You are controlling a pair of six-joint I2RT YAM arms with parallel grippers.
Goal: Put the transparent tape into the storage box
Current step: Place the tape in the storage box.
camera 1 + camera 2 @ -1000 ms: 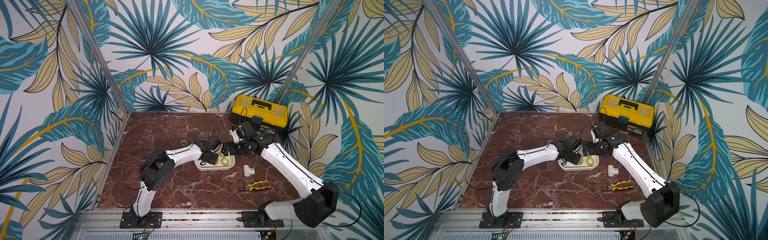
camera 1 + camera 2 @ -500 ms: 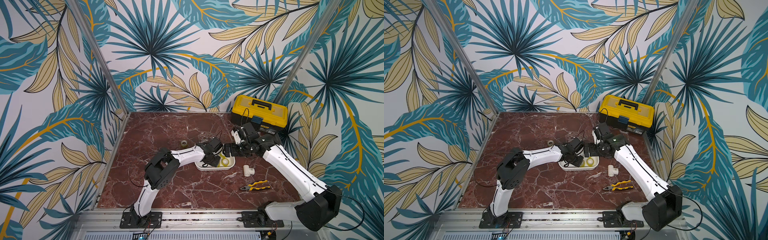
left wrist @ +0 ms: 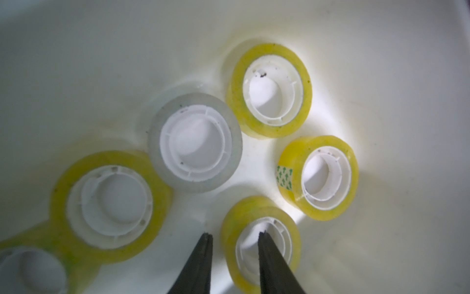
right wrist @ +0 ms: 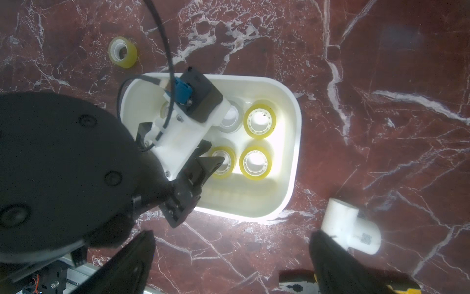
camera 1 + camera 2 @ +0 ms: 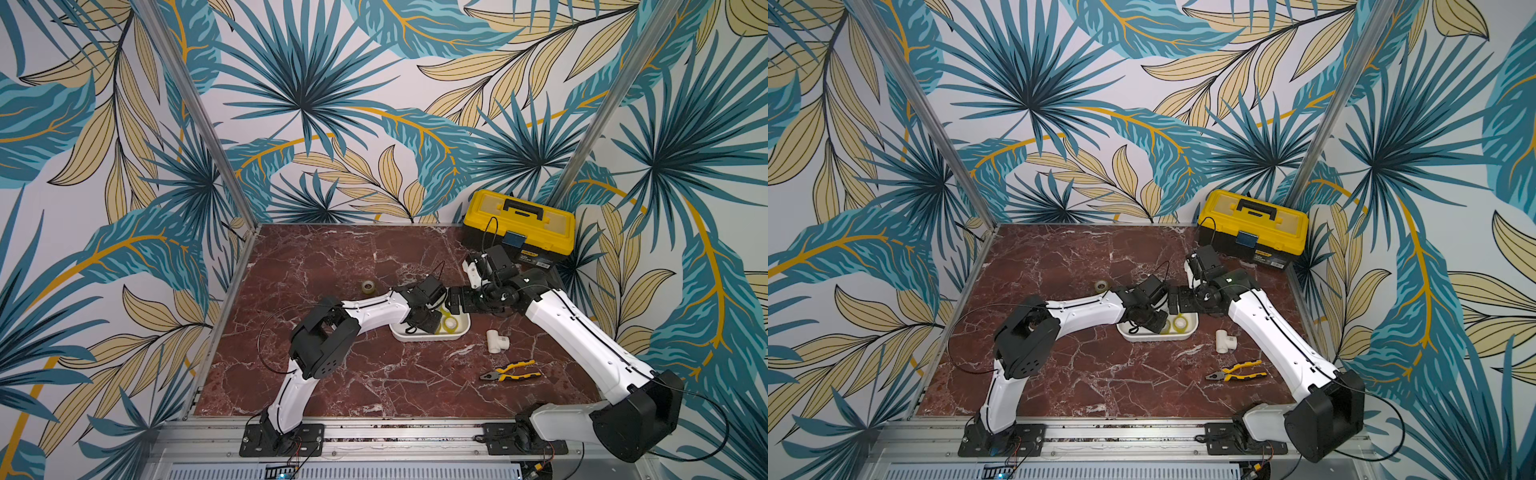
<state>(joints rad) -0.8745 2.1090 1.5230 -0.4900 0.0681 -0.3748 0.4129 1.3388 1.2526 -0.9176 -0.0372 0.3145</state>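
Several tape rolls (image 3: 195, 145) lie flat in the white box (image 4: 292, 142); one roll (image 5: 367, 286) sits outside on the worktop (image 5: 374, 257). The left tool (image 3: 235, 235) straddles a roll's wall, parted, likely letting go; the right tool (image 4: 232, 233) gapes empty nearby.

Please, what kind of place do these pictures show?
Probably a robot test cell, not a real workshop: a left arm and a right arm bolted to an aluminium rail, leaf-print walls around a marble-patterned tabletop, plus a yellow toolbox and pliers.
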